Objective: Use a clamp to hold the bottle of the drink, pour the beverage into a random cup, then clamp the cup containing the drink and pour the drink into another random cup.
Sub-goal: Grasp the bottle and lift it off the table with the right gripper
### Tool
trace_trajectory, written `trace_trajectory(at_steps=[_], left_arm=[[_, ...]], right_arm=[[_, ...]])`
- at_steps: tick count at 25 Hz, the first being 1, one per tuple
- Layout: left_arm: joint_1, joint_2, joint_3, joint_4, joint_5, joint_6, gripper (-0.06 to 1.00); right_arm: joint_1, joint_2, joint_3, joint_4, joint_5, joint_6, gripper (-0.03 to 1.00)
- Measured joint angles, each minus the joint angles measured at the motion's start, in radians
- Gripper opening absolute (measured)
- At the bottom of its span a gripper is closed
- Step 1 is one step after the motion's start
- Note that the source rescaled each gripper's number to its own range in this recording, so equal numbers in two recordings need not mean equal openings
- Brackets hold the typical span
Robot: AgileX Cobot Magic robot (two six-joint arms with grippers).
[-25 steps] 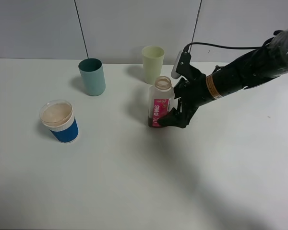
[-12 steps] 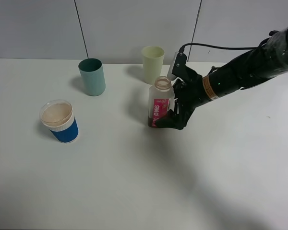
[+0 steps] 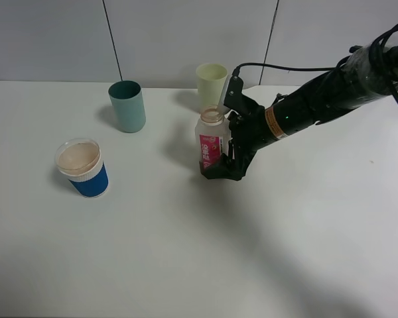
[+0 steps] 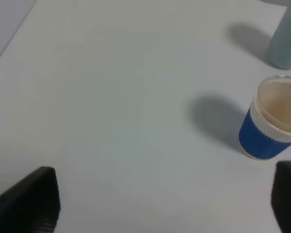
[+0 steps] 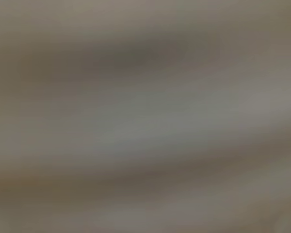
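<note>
The right pincer is clamped around the lower body of the bottle. The bottle is upright near the middle of the counter, just in front of the pale green cup and well apart from the blue cup. I cannot tell whether its base touches the counter. The left pincer is wide and empty, near the blue cup. The bottle looks thin-walled and nearly empty, so it is probably light, smooth, and apt to dent or slip under a hard squeeze. A low hold on the labelled part seems sound and leaves the open neck free for pouring.
</note>
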Motion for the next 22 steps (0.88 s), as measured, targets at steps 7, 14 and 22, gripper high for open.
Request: trace_trajectory(at_steps=[7,14,22], left_arm=[[0.000,0.000,0.000,0.000,0.000,0.000,0.62],[0.000,0.000,0.000,0.000,0.000,0.000,0.62],[0.000,0.000,0.000,0.000,0.000,0.000,0.62]], right_arm=[[0.000,0.000,0.000,0.001,0.008,0.000,0.77],[0.005,0.000,0.000,0.048,-0.001,0.000,0.53],[0.035,0.000,0.000,0.105,0.016,0.000,0.11]])
